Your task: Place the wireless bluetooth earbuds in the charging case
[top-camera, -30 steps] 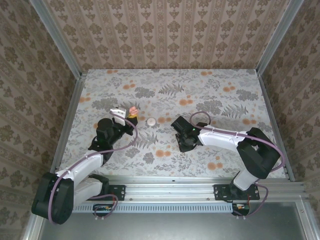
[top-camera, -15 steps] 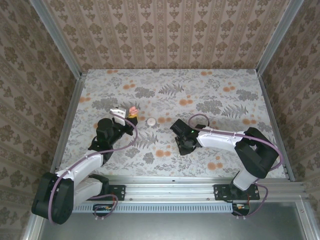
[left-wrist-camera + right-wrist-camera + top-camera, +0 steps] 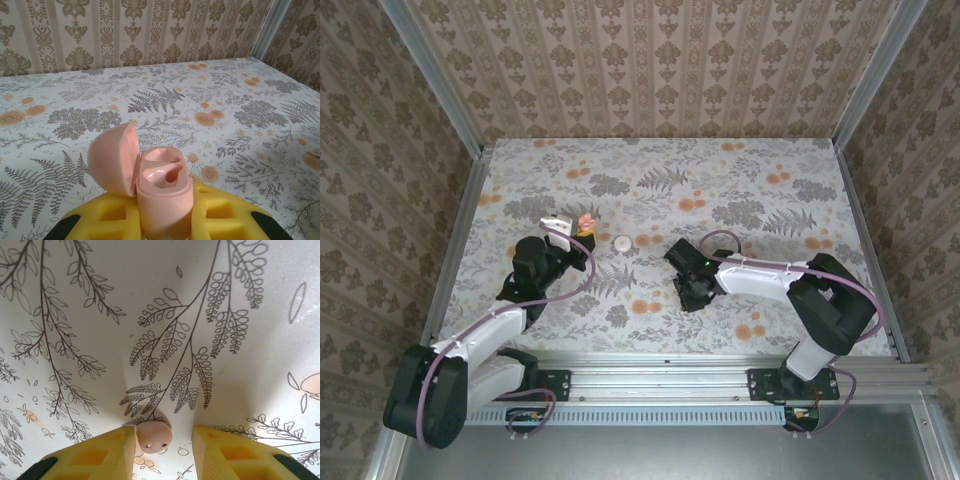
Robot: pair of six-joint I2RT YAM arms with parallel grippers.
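The left gripper (image 3: 164, 220) has its jaws clamped on a pink charging case (image 3: 162, 192), held upright between yellow pads (image 3: 107, 216). The lid (image 3: 112, 157) stands open to the case's left, and two glossy moulded wells are exposed inside. The lower part of the case is cut off at the bottom edge of the left wrist view.

From the top camera the case (image 3: 586, 222) is a small pink speck at the tip of the left gripper (image 3: 578, 232), over the fern-and-flower print of the worktop (image 3: 740, 180). Its wells are too small to make out there. A small round disc (image 3: 622, 241), whitish, lies on the worktop just to the right of the case, apart from it.

Well to the right of the case and somewhat nearer the arm bases, the right gripper (image 3: 692, 288) points down at the worktop. Its dark body hides what lies under it from above. The right wrist view shows its jaws apart. One earbud (image 3: 152, 435), a small pinkish rounded piece with pinprick holes, lies on the worktop between the pads (image 3: 235, 455). It sits close against the pad on the left of that view, with a clear gap to the other. Whether it touches that pad cannot be told.
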